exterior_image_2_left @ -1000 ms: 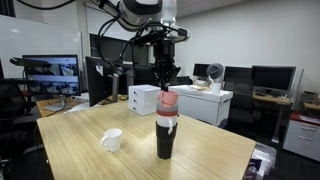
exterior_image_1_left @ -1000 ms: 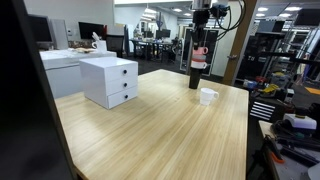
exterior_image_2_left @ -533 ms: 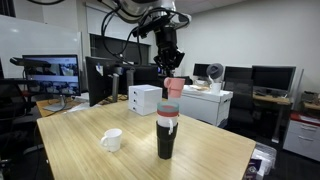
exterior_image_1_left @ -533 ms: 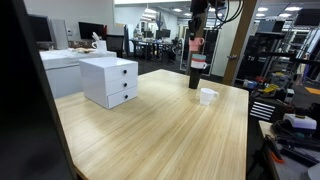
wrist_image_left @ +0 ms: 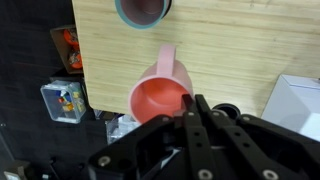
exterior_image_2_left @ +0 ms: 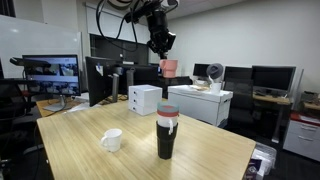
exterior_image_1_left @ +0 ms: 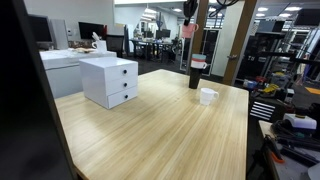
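My gripper is shut on the rim of a pink mug and holds it high above the wooden table. The mug also shows in an exterior view and in the wrist view, open side toward the camera, handle pointing away. A stack of cups with a black one at the bottom stands on the table below and slightly aside; it shows in an exterior view. A white cup sits on the table nearby, also in an exterior view. The wrist view shows a teal-rimmed cup at the top edge.
A white three-drawer box stands on the table, also seen far back in an exterior view. Monitors, desks and office chairs surround the table. A wooden pillar stands behind the table's far corner.
The gripper has risen with the pink mug, lifting it from just above the stack of cups to well above it and slightly sideways.
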Controlling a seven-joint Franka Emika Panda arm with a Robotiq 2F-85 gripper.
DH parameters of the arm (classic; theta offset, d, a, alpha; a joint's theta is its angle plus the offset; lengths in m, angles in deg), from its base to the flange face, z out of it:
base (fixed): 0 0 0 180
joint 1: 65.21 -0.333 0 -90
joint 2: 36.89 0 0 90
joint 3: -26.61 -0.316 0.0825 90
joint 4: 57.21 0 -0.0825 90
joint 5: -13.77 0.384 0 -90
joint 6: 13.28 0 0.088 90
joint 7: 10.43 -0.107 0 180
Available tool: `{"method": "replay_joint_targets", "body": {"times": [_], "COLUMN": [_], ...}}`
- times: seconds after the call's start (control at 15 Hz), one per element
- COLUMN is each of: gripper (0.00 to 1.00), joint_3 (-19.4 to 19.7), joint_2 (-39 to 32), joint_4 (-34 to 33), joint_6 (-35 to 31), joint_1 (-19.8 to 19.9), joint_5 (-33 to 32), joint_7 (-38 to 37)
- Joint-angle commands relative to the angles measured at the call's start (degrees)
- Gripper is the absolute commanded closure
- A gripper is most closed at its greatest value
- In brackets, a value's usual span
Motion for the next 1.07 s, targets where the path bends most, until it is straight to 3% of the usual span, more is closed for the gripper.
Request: {"method": "replay_joint_targets", "body": {"times": [0.0, 0.47, 0.73, 1.0], "gripper": [0.95, 0.95, 0.95, 0.95], "joint_3": [-1.19, -3.76, -3.85, -3.81], "joint_2": [3.90, 7.36, 8.23, 9.35], "joint_4": [2.74, 8.15, 15.62, 24.45], "joint_6": [-0.24, -0.75, -2.28, -10.99], "joint_1": [-1.34, -4.78, -5.70, -5.74], "joint_5": [-0.07, 0.93, 3.68, 3.80], "joint_7": [-1.17, 1.47, 2.98, 0.46]}}
